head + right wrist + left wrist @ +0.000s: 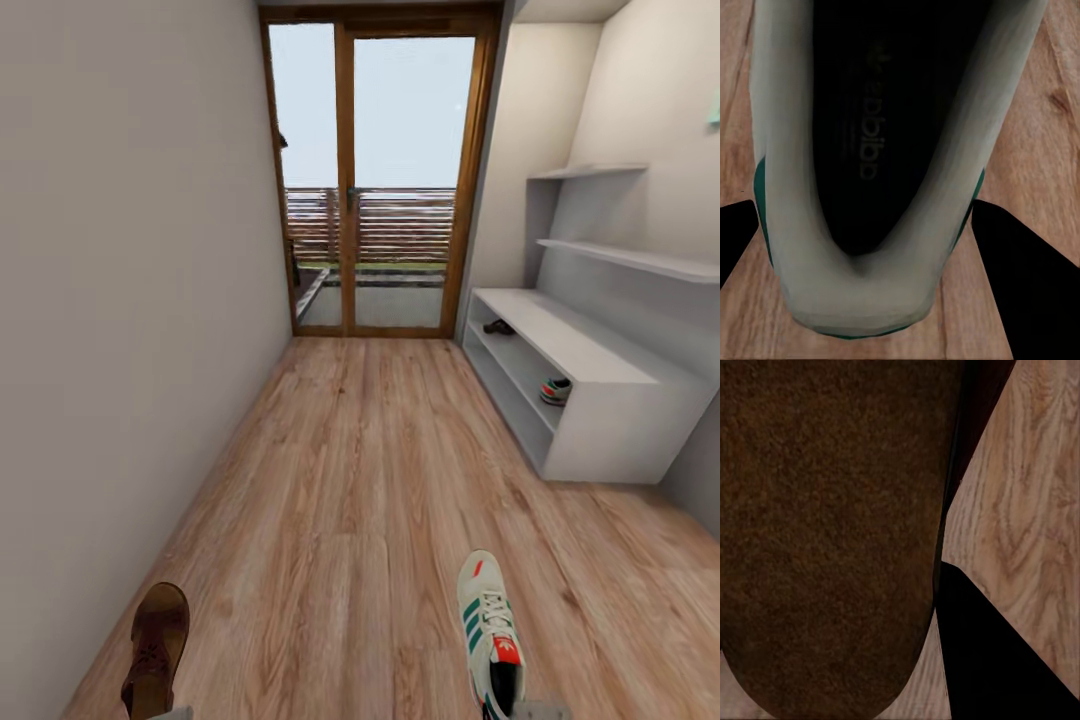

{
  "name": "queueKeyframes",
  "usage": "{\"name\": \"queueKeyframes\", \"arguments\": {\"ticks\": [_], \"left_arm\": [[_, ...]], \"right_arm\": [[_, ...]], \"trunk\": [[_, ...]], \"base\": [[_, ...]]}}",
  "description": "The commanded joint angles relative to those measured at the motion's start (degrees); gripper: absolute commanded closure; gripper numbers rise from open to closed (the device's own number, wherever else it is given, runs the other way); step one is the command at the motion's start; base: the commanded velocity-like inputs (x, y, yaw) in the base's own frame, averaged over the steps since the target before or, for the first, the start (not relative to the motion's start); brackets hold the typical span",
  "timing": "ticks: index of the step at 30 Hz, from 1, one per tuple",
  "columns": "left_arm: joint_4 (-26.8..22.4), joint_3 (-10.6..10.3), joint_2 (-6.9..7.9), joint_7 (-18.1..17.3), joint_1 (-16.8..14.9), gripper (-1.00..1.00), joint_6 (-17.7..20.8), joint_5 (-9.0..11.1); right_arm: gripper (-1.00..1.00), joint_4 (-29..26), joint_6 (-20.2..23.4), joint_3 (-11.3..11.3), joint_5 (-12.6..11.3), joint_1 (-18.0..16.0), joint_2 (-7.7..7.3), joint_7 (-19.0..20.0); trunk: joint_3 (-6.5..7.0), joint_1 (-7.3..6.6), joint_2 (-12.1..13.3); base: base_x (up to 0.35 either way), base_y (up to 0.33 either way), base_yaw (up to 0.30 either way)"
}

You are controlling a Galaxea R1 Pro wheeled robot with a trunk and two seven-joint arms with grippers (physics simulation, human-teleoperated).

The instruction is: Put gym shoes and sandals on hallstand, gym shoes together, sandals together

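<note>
A white gym shoe (490, 635) with green stripes hangs low over the corridor floor (360, 480) at the bottom right. Its heel (862, 300) sits between the dark fingers (1020, 277) of my right gripper (866, 251), which is shut on it. A brown sandal (157, 645) hangs at the bottom left near the wall. In the left wrist view the sandal's sole (825, 532) is very close, with one dark finger (990, 660) of my left gripper (870, 607) beside it. The pale hallstand (575, 345) stands ahead on the right. Another gym shoe (556, 391) and another sandal (498, 327) lie on its open shelf under the bench top.
A plain wall (120, 300) runs along the left side. A wood-framed glass door (385, 180) closes the far end of the corridor. Floating shelves (630, 258) hang above the bench. Wood planks stretch between me and the rack.
</note>
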Motion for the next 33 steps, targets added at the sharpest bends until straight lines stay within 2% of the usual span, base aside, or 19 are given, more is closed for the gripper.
{"name": "queueKeyframes", "arguments": {"ticks": [1,33], "left_arm": [[0.05,0.46,-0.02,0.06,-0.06,1.00,-0.21,-0.80],[0.05,0.38,-0.02,0.01,-0.06,1.00,-0.21,-0.80]], "right_arm": [[1.00,0.04,-0.14,-0.38,0.62,-0.05,0.03,-0.24],[1.00,0.02,-0.18,-0.38,0.60,-0.02,-0.05,-0.50]], "trunk": [[-0.05,0.02,-0.02],[-0.05,0.02,-0.02]], "base": [[0.339,0.000,0.000],[0.339,0.000,0.033]]}}
